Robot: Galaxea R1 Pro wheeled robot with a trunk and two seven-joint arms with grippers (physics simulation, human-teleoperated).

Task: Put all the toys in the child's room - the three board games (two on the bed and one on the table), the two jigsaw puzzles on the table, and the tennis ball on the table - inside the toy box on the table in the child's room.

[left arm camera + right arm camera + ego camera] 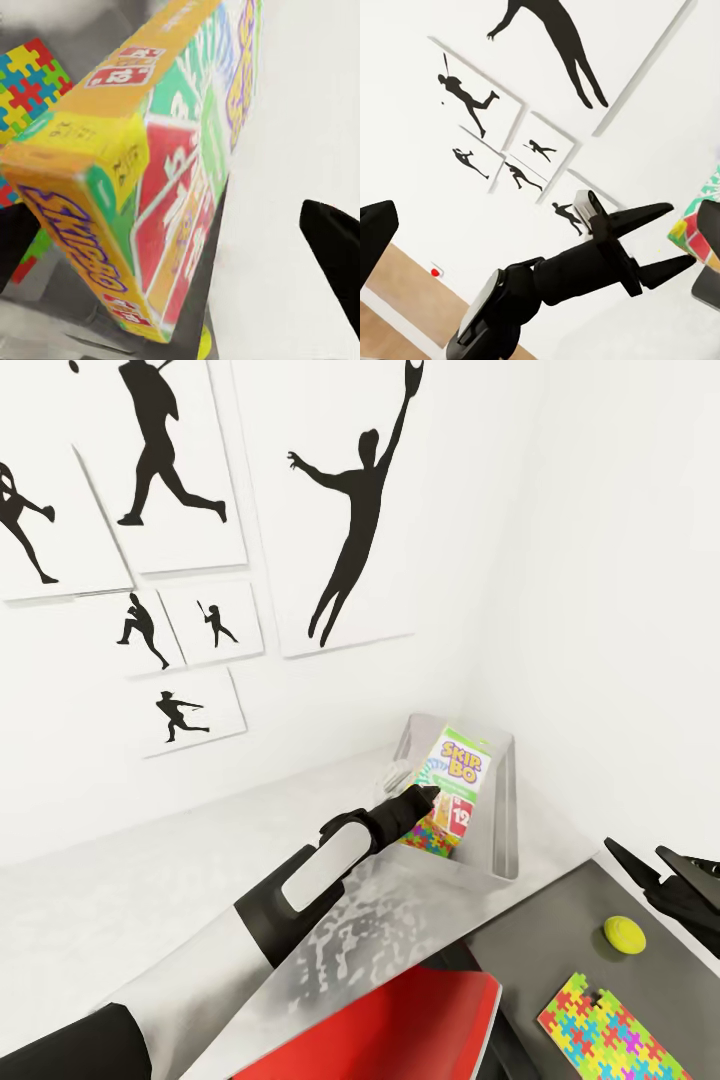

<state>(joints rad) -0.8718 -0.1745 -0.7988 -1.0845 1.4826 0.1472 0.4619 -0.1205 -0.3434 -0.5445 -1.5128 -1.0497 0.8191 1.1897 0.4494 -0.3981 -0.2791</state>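
The grey toy box [506, 812] stands on the table against the back wall. A Skip-Bo board game [460, 768] is in the air above it, over a colourful jigsaw puzzle [432, 837]. My left gripper [424, 796] reaches over the box, open; the Skip-Bo box [142, 172] lies beside one finger with a gap to the other finger [335, 259]. A yellow-green tennis ball [623, 935] and a second jigsaw puzzle [612, 1032] lie on the dark table [545, 940]. My right gripper [633, 848] hovers open above the ball, with nothing in it.
White walls meet in a corner behind the toy box, with black silhouette posters [340, 500] on the left wall. A red panel [400, 1025] sits low in front of the table. My left arm [555, 277] crosses the right wrist view.
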